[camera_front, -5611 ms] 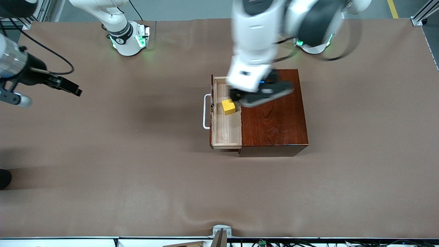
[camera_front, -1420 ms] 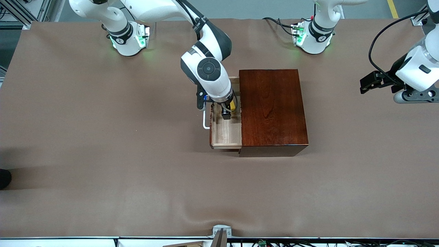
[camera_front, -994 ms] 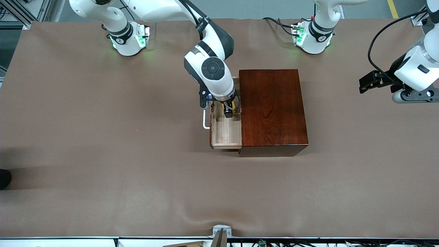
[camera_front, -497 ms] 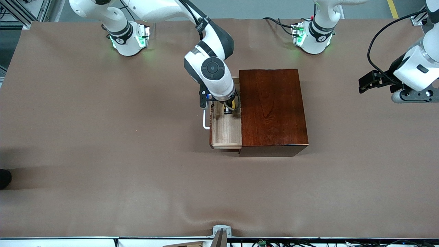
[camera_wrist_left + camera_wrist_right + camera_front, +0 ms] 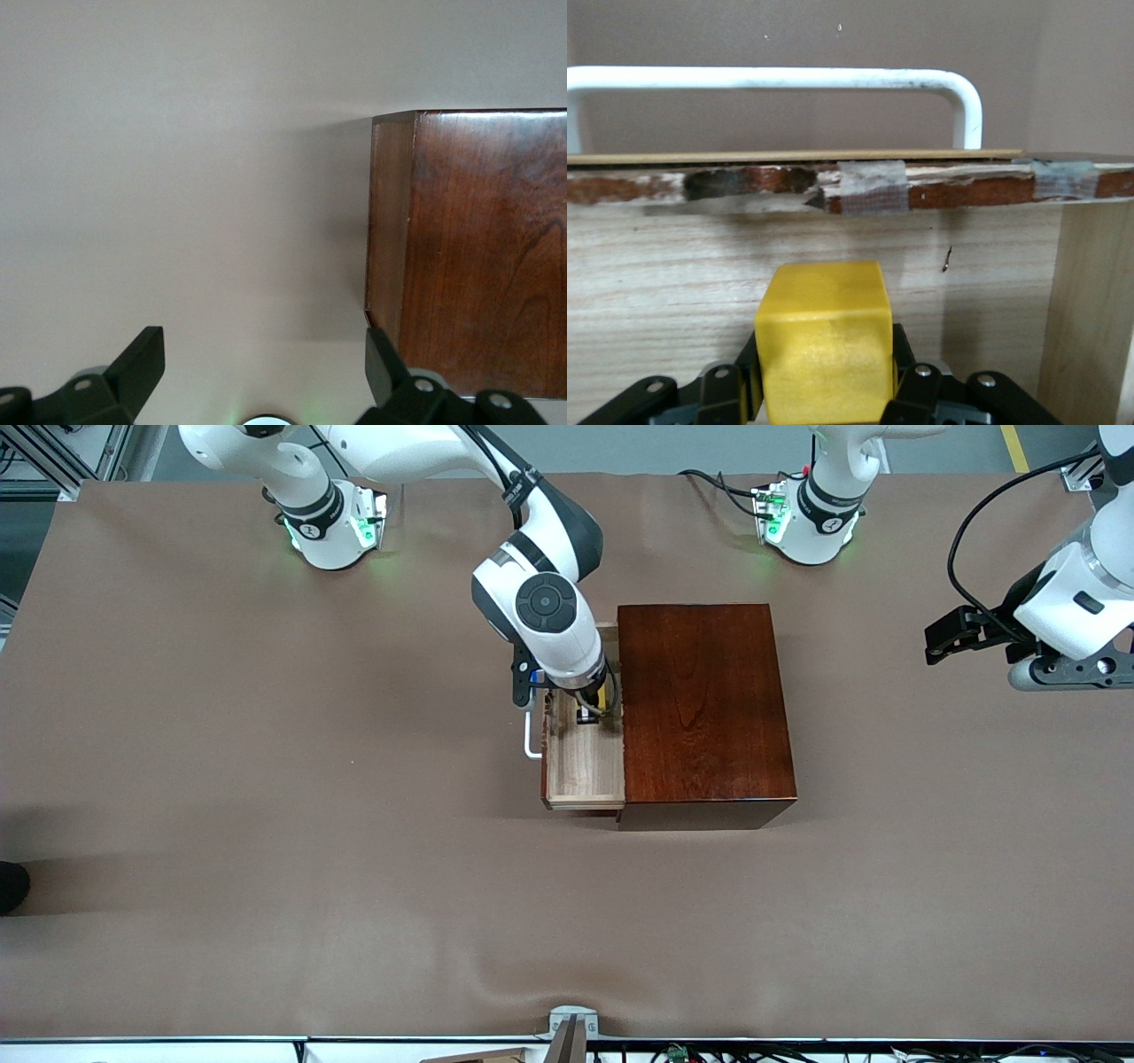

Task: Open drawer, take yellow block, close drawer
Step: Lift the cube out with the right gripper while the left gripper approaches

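Step in hand: the middle one, taking the block; the drawer [image 5: 583, 766] stands pulled out of the wooden box [image 5: 704, 708] toward the right arm's end of the table, and closing it is not yet done.
Right gripper: the right gripper [image 5: 588, 710] is down inside the drawer, over the part of the pale floor farther from the front camera.
Right gripper's grip: its fingers are closed on the yellow block [image 5: 824, 341], one against each side, as the right wrist view shows.
Block: held between those fingers within the drawer; in the front view only a sliver of yellow shows under the wrist. Whether it touches the drawer floor cannot be told.
Handle: the white handle [image 5: 771, 81] is untouched on the drawer front, just beside the gripper.
Left gripper: the left gripper [image 5: 257, 372] waits in the air near the left arm's end of the table, well apart from the box, its fingers spread with nothing between them.
Next move: probably a straight lift, to clear the drawer's walls and the box edge beside it, then setting the block on the table.
After that: a push on the drawer front or handle should slide the drawer shut.
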